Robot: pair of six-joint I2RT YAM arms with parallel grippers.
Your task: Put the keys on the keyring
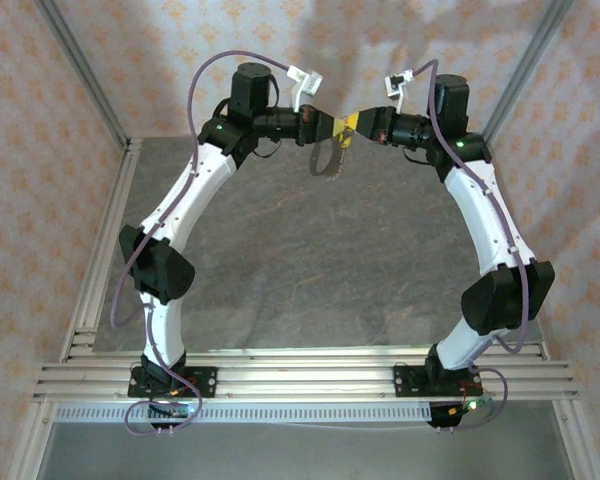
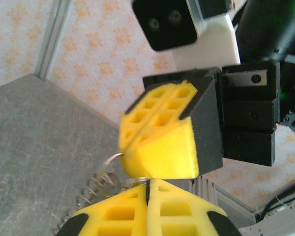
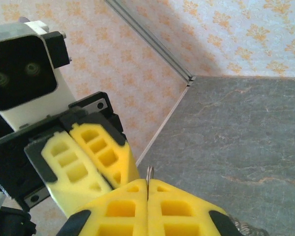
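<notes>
Tip to tip at twelve o'clock: left gripper point(image 2: 147, 199) pinches the keyring point(image 1: 326, 160), dangling toward six; right gripper point(image 3: 147, 191) clamps a metal sliver point(image 3: 149, 172).

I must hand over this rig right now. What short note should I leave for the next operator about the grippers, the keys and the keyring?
Left gripper: jaws look shut, pinching the wire of the keyring, whose chain hangs in the air above the table.
Right gripper: jaws shut, tip to tip with the left one. A thin metal piece sticks out between them; I cannot tell whether it is a key or part of the ring.
Done: both arms are raised and the ring is held up.
Left: threading. I cannot confirm that any key is on the ring.
</notes>
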